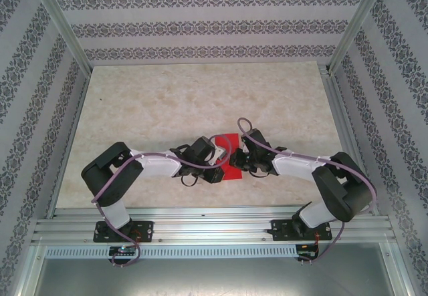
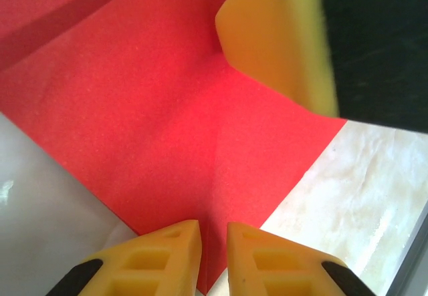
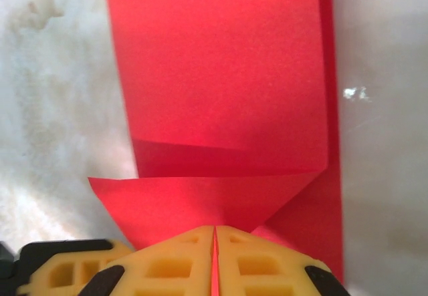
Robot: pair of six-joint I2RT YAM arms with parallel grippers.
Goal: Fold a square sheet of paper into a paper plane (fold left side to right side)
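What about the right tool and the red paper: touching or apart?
Touching. Right wrist view: the right tool has the red paper between slightly open fingers.

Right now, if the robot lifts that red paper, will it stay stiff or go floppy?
Probably floppy: the red paper looks thin and lies flat on the table. Its folds hold sharp creases, so the doubled parts may be a bit stiffer. It likely weighs almost nothing and could slide on the smooth table when pushed.
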